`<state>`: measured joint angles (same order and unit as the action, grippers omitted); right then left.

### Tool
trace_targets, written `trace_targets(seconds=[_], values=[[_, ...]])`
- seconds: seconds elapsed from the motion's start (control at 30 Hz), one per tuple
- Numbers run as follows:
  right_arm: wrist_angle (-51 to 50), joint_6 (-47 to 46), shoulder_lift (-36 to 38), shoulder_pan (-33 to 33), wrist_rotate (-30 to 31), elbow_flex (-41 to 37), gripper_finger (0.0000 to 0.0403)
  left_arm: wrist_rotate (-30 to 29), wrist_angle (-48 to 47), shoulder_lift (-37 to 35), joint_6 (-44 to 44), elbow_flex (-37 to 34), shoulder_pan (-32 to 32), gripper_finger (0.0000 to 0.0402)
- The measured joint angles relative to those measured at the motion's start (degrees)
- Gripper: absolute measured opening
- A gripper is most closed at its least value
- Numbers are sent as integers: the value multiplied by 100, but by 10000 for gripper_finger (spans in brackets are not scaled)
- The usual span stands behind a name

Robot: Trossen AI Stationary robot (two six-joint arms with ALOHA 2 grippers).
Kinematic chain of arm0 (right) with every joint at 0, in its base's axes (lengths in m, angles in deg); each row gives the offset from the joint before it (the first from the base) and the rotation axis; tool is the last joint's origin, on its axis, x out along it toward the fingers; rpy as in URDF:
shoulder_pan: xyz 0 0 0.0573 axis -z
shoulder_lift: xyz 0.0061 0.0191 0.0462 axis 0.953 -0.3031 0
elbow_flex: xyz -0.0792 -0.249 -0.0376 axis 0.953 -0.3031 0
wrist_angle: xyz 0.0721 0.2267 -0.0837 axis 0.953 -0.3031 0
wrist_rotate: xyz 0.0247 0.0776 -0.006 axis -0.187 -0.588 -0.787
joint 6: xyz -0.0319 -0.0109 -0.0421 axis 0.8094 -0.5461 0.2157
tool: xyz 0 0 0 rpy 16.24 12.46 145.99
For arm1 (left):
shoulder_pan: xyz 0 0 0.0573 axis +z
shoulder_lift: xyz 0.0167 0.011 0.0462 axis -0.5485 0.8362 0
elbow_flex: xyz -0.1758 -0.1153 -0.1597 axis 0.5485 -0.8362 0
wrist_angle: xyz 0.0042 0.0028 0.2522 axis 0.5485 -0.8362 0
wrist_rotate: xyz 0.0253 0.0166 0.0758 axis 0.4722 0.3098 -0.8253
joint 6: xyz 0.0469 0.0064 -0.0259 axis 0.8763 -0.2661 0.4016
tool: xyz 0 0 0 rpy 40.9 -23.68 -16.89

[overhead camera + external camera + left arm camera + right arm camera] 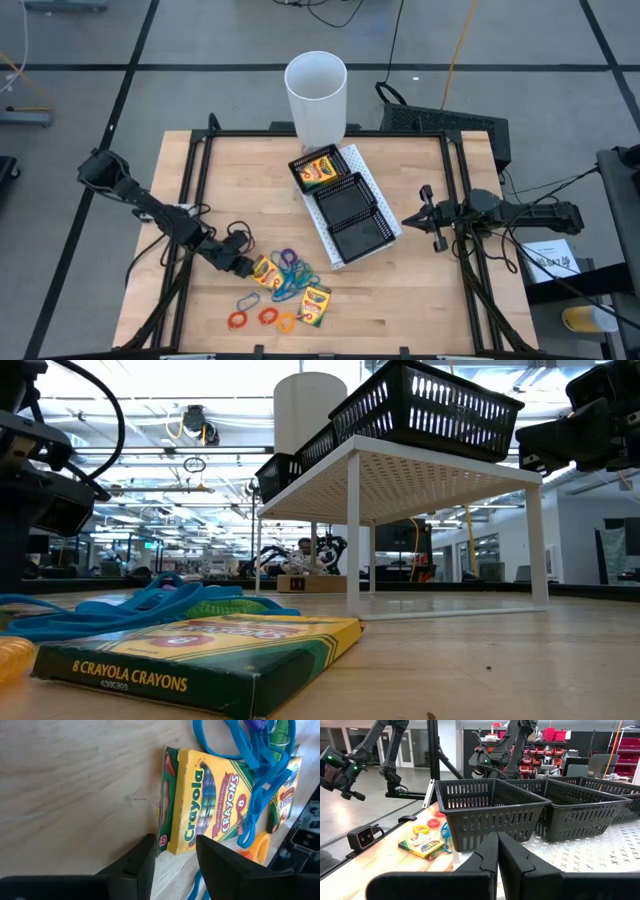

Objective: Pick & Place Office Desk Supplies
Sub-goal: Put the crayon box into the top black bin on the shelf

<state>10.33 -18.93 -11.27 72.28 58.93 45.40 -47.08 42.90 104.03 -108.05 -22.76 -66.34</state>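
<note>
High view: wooden bench (400,290) under both arms. Left hand (243,267) low near the front-left, fingers apart around the end of a crayon box (266,271), not clamped as far as can be judged. Tangle of rubber bands (288,276) in blue, green and purple just beside that box; second crayon box (315,304) just past the tangle, toward the front edge. Red and orange loops (262,317) in a row near the front edge. Black mesh tray (345,205) of three compartments on a white stand, set diagonally mid-bench; third crayon box (321,169) inside the compartment nearest the white cup (317,98). Right hand (427,213) waiting at the right side, level with the tray, fingers together.

Low view: crayon box (205,657) flat in the foreground, blue bands (120,607) heaped behind it. White stand (400,490) carrying the mesh tray (430,405), cup (310,410) behind.

Left wrist view: two dark fingers (140,865) spread, one on each side of the short end of the crayon box (210,805), which lies flat on the wood; blue bands (255,780) draped over its far half, an orange loop (257,847) near. Contact between fingers and box hard to make out.

Right wrist view: own fingers (487,857) pressed shut, pointing at the nearest mesh compartment (485,810). Beyond it on the bench, a crayon box (422,845) with yellow and red loops (427,826) beside.
</note>
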Motion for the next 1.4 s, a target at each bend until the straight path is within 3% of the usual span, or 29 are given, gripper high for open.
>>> trace_targets(seconds=[0.37,0.93,1.4], values=[[-1,-1,0,-2,0,0,0,13,-387,-4,-43,9,-2,8],[0,0,0,0,2,-2,0,-554,-283,-197,1078,351,0,2],[0,-1,0,-1,1,-1,0,-1329,-1188,-740,2070,1260,0,1]])
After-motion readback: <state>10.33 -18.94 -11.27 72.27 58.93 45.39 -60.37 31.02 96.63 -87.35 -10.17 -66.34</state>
